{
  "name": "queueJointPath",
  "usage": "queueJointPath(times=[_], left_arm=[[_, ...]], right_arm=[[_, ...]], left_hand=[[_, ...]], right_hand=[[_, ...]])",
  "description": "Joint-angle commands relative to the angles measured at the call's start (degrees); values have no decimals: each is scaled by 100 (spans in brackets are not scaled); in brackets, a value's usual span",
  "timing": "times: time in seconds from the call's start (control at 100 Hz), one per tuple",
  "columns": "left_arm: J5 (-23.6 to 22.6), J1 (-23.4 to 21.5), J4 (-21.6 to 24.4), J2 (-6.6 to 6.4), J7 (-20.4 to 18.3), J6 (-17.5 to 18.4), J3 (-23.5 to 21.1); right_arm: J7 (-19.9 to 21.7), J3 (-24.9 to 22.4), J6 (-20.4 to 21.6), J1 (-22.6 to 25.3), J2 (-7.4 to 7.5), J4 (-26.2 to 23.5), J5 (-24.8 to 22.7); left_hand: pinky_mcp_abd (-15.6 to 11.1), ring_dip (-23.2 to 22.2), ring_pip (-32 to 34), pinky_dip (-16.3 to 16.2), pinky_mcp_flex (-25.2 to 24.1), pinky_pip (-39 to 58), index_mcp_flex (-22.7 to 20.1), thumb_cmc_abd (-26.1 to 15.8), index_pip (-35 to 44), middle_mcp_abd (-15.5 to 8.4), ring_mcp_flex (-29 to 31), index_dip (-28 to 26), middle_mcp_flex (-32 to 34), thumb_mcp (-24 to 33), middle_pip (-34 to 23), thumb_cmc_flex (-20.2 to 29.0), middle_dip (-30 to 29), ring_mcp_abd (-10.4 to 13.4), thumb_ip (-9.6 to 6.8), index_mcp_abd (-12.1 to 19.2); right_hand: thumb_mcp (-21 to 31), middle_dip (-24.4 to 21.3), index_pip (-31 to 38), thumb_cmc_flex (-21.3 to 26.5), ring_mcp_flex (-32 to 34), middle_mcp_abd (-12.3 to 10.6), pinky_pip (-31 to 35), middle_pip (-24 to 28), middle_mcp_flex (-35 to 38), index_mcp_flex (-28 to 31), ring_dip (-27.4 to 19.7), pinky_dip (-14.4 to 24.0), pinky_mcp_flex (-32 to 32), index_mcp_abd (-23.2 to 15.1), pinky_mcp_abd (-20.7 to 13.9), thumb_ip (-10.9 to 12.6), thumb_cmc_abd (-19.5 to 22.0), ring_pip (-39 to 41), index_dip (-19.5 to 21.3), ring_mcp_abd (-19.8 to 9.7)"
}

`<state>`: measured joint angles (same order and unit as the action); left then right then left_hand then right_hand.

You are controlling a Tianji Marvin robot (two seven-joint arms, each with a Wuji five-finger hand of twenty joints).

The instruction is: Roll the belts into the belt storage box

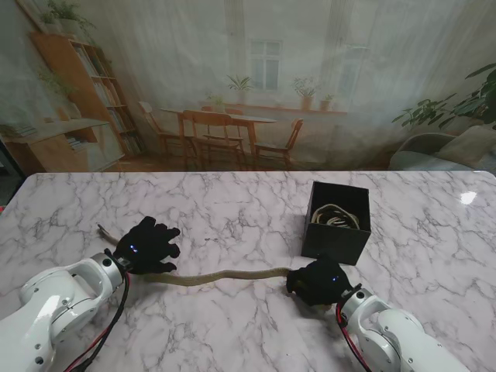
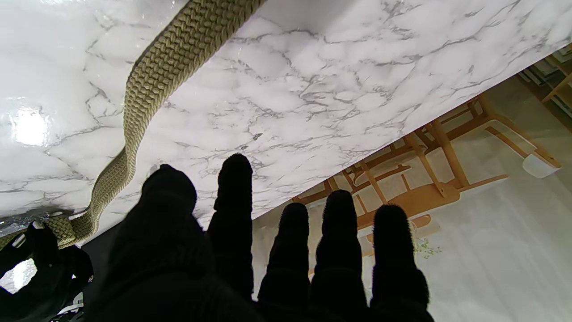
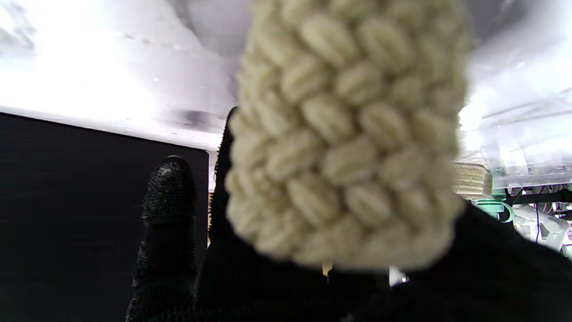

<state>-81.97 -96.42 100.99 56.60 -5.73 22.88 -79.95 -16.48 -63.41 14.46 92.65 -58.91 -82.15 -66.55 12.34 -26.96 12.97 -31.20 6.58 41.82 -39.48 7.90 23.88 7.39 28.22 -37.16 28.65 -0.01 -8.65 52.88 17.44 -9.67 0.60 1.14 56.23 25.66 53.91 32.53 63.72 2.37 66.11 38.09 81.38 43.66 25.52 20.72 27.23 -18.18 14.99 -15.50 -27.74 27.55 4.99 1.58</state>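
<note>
Currently the olive-tan braided woven belt [image 1: 221, 275] lies stretched across the white marble table [image 1: 232, 209], running from the left hand [image 1: 149, 246] over to the right hand [image 1: 318, 281]. Right hand, black-gloved, is closed around the belt's right end, just near of the black square storage box [image 1: 335, 221]. Its wrist view is mostly blocked by the braid [image 3: 344, 134], blurred and very close; one fingertip [image 3: 170, 179] shows beside it, with the box's dark wall [image 3: 89, 201] behind.

Left hand, also black-gloved, sits over the belt's left part, fingers spread and straight. In its wrist view the fingertips [image 2: 234, 179] are clear of the belt [image 2: 147, 89], which snakes past them; holding nothing as far as visible. A short tail of belt [image 1: 105, 232] pokes out on the far-left side of that hand; its end is hard to make out.

Box holds a coiled pale belt [image 1: 335, 215], partly hidden by the box wall.
</note>
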Motion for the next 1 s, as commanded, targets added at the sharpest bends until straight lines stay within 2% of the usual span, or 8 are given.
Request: queueJointPath(times=[0.0, 0.07, 0.16, 0.34, 0.7, 0.79, 0.91, 0.99], left_arm=[[1, 9, 7, 13, -57, 20, 29], [13, 19, 5, 14, -55, 15, 42], [60, 65, -5, 21, -83, -24, 94], [150, 249, -141, 34, -100, -265, 327], [269, 360, -335, 48, -43, -508, 510], [273, 351, -322, 50, -48, -520, 505], [277, 352, -315, 51, -51, -522, 507], [279, 352, -316, 51, -45, -521, 508]], right_arm=[[155, 8, 13, 74, 7, 26, 9], [317, -47, 77, 110, 19, -53, 14], [734, -189, 190, 204, 39, -283, 25], [2204, -646, 422, 485, 140, -1108, -132], [4491, -1126, 702, 673, 278, -2053, 525], [4853, -1171, 707, 673, 318, -2171, 715], [5069, -1214, 718, 690, 342, -2283, 766], [5095, -1227, 749, 710, 343, -2333, 636]], left_hand=[[251, 23, -24, 14, -99, -167, -27, -191, -78, 91, 9, -53, 78, -66, 118, -6, -6, -120, 33, -106], [255, 23, -25, 11, -98, -172, -30, -226, -91, 96, 10, -52, 84, -72, 118, -32, -6, -126, 35, -122], [255, 22, -25, 7, -97, -177, -31, -308, -114, 86, 17, -45, 95, -80, 120, -75, -6, -123, 41, -129], [270, 17, -24, 6, -116, -204, -32, -371, -152, 100, 17, -43, 113, -89, 122, -100, -1, -122, 44, -158], [306, 13, -31, 9, -139, -258, -36, -378, -181, 105, 9, -51, 105, -93, 137, -98, 1, -136, 42, -166], [302, 12, -31, 6, -142, -264, -36, -374, -187, 110, 10, -54, 108, -91, 139, -95, 1, -133, 40, -161], [307, 12, -31, 4, -145, -275, -36, -383, -195, 109, 12, -56, 112, -95, 140, -106, 2, -138, 41, -168], [314, 12, -31, 1, -141, -278, -39, -378, -197, 103, 13, -57, 116, -94, 139, -107, 4, -136, 41, -165]], right_hand=[[272, -191, 512, 253, -129, -679, -54, -409, 178, 350, -306, -26, -126, 756, -184, -56, -197, -551, 194, -623], [138, -506, 34, -802, -324, -783, -60, -986, -42, 428, -510, -25, -192, 1321, -303, 65, -198, -695, 773, -684], [-178, -727, -1123, -1617, -595, -715, -143, -1344, -412, 420, -665, -42, -386, 1696, -278, 845, 268, -813, 1802, -631], [-1012, -1379, -1856, -2118, -1469, -778, -326, -2193, -1455, -669, -1182, -110, -673, 2281, -376, 885, 465, -1351, 1795, -907], [-729, -2107, -2750, -1776, -2813, -287, -1229, -3579, -2964, -2322, -1910, -596, -1634, 3340, -577, 1099, 557, -2327, 1577, -1159], [194, -2143, -3017, -1513, -3076, -111, -1435, -3643, -3389, -2571, -2045, -746, -1820, 3436, -548, 1251, 255, -2518, 1592, -1031], [2487, -2160, -3175, -1157, -3155, -67, -1503, -3660, -3515, -2606, -2088, -824, -1863, 3385, -576, 1717, -493, -2574, 1728, -994], [2870, -2149, -3125, -723, -3023, -247, -1472, -3625, -3376, -2528, -2068, -816, -1760, 3232, -711, 1906, -728, -2526, 1832, -1093]])
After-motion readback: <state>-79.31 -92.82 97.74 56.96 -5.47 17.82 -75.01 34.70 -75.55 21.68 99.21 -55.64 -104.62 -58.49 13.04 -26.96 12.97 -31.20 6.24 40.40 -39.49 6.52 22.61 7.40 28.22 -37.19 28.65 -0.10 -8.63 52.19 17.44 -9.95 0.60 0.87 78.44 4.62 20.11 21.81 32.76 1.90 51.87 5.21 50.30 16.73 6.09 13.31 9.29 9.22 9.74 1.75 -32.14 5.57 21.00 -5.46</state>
